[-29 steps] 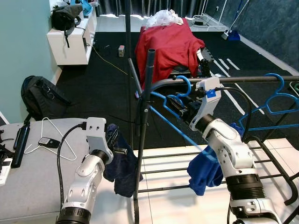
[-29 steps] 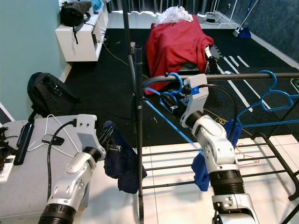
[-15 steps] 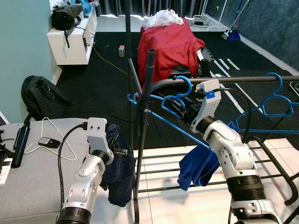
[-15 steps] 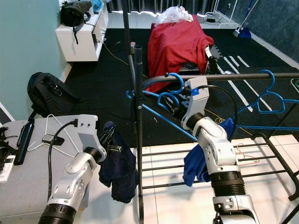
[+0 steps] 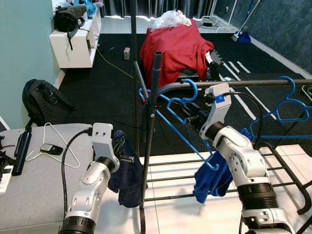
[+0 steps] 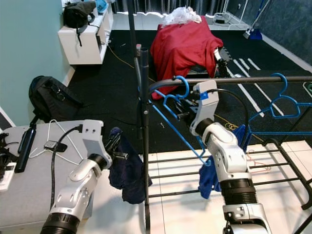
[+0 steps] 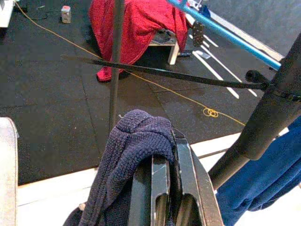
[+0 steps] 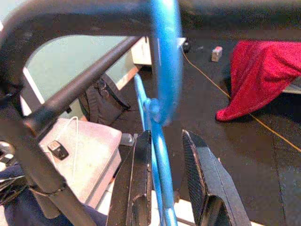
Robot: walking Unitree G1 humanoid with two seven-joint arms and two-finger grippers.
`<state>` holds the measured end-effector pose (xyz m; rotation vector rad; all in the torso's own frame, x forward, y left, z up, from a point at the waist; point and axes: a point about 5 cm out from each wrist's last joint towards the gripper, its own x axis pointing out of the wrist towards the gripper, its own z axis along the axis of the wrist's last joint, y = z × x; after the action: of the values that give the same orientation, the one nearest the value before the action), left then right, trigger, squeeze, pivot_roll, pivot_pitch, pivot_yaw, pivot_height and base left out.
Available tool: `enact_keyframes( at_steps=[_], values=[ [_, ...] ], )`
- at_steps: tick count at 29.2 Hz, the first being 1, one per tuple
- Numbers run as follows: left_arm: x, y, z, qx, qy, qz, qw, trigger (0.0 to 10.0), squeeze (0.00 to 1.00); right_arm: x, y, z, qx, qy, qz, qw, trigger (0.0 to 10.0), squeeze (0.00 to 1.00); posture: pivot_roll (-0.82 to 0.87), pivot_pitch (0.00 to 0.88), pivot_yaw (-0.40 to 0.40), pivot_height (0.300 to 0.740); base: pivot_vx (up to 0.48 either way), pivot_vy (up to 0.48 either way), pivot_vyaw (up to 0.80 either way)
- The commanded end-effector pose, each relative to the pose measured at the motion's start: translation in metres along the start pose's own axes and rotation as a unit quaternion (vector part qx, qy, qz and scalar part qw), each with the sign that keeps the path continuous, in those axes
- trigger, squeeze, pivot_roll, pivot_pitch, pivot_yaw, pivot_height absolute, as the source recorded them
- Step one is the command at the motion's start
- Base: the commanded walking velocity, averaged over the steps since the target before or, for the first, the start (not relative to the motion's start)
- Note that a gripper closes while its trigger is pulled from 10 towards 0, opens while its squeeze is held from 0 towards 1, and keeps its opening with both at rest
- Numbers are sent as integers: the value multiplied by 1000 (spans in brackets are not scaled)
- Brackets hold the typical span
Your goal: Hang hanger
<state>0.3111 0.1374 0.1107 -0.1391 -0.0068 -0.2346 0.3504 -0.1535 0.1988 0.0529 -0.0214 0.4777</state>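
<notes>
A blue hanger (image 5: 180, 131) has its hook over the black rail (image 5: 243, 83) of a clothes rack, next to the upright post (image 5: 153, 97). It tilts steeply, and a blue cloth (image 5: 212, 178) droops behind its low end. My right gripper (image 5: 191, 118) is just under the rail. Its fingers (image 8: 141, 179) stand open on either side of the hanger's bar (image 8: 162, 141). My left gripper (image 5: 122, 146) is low by the post, shut on a dark navy cloth (image 7: 131, 141) that hangs down from it.
A second blue hanger (image 5: 287, 105) hangs further right on the rail. The rack's lower frame (image 5: 287, 165) spreads over the white floor. A grey table (image 5: 34, 195) on my left holds a white wire hanger (image 5: 58, 141). Beyond are a black backpack (image 5: 41, 100) and a red-draped object (image 5: 175, 48).
The blue hanger has swung to a steeper tilt: its right end dropped and its left end rose. The navy cloth swayed a little under the left gripper.
</notes>
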Motion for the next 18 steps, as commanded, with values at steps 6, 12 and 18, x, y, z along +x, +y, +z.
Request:
enact_keyframes(
  at_steps=[6,12,18],
  values=[
    [0,0,1,0,0,-7,1000,10000,0,4,-7,4,-5,0,-8,1000,10000,0,-61,28,-33,740,0,0,0],
    [0,0,0,0,2,-8,1000,10000,0,9,-10,3,-6,7,-9,1000,10000,0,-61,24,-34,740,0,0,0],
    [0,0,0,0,3,-8,1000,10000,0,12,-10,3,-5,11,-8,1000,10000,0,-58,24,-35,740,0,0,0]
  ],
)
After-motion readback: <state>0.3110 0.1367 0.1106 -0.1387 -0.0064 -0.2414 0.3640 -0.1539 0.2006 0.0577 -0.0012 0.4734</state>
